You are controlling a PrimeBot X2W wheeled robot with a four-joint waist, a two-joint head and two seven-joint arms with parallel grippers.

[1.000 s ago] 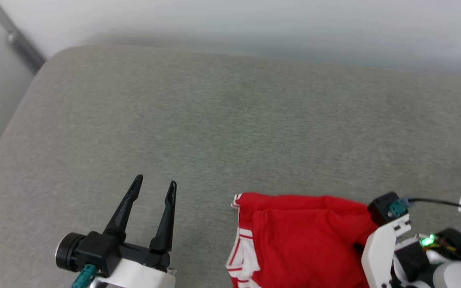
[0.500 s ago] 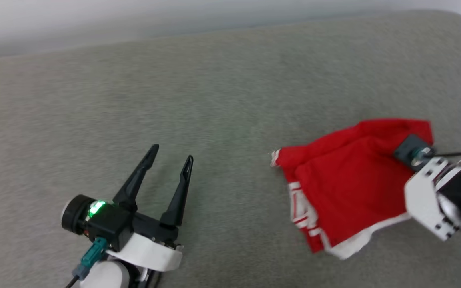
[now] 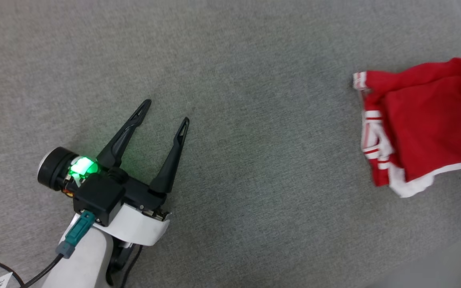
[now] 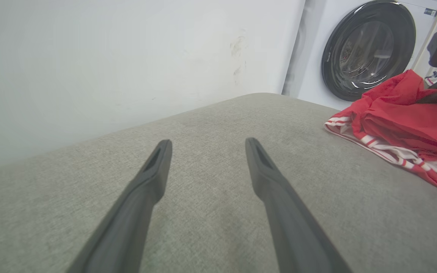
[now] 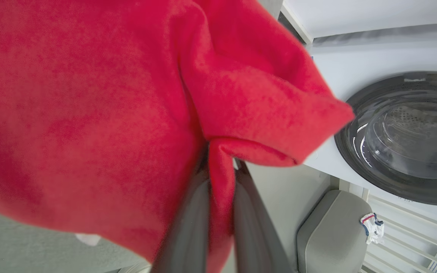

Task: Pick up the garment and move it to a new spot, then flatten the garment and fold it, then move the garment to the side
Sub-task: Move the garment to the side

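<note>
The garment [image 3: 422, 120] is a bunched red jersey with white-and-red striped trim, at the right edge of the head view. Its lettering is hidden. In the left wrist view the garment [image 4: 396, 117] rests partly on the grey cushion, its upper fold pulled up by the right gripper [image 4: 431, 98]. The right wrist view shows my right gripper [image 5: 220, 178] shut on a fold of the garment [image 5: 89, 113], the fingertips covered by cloth. My left gripper [image 3: 166, 111] stands open over bare cushion, far left of the jersey, with nothing between its fingers [image 4: 154, 178].
The grey fabric cushion [image 3: 254, 140] spans the head view; its right edge falls away near the jersey. A washing machine door [image 4: 368, 49] stands beyond the cushion's end, beside a pale wall [image 4: 127, 57]. A small grey seat [image 5: 332, 231] with a white cloth [image 5: 372, 223] sits below.
The head camera has swung, so the whole picture shifted. The jersey, held by the right gripper, has gone further right of the left gripper. The left gripper stays open.
</note>
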